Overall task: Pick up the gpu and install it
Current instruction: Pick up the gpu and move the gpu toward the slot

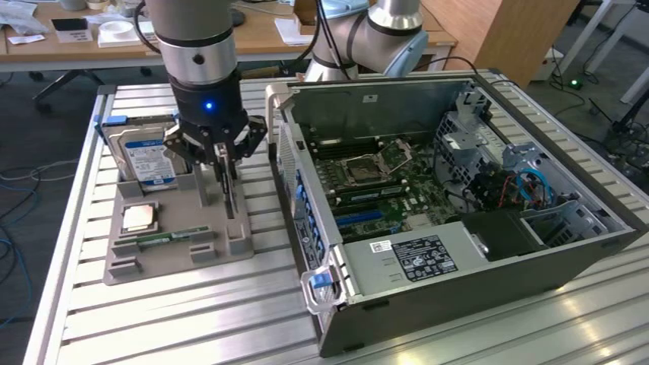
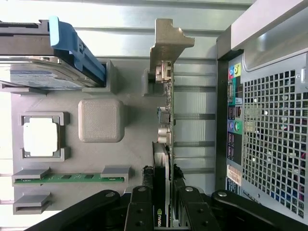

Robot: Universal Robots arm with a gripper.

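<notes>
The gpu (image 1: 229,196) hangs on edge just above the grey holder tray (image 1: 172,262), its silver end bracket (image 2: 167,45) at the end far from my fingers. My gripper (image 1: 219,158) hangs straight down over the card, a finger on each flat side, shut on its upper edge. In the wrist view the gpu (image 2: 163,130) runs out from between my gripper (image 2: 162,183) toward the bracket, and its black fingers (image 2: 142,197) press its faces. The card's lower edge looks lifted clear of the tray.
The tray (image 2: 130,77) holds a silver hard drive (image 1: 150,156) in a blue caddy, a CPU (image 1: 139,218) and a green RAM stick (image 1: 167,237). The open computer case (image 1: 568,251) lies on the exterior view's right with its motherboard (image 1: 375,182) exposed. The case's rear panel (image 2: 269,125) is close beside the card.
</notes>
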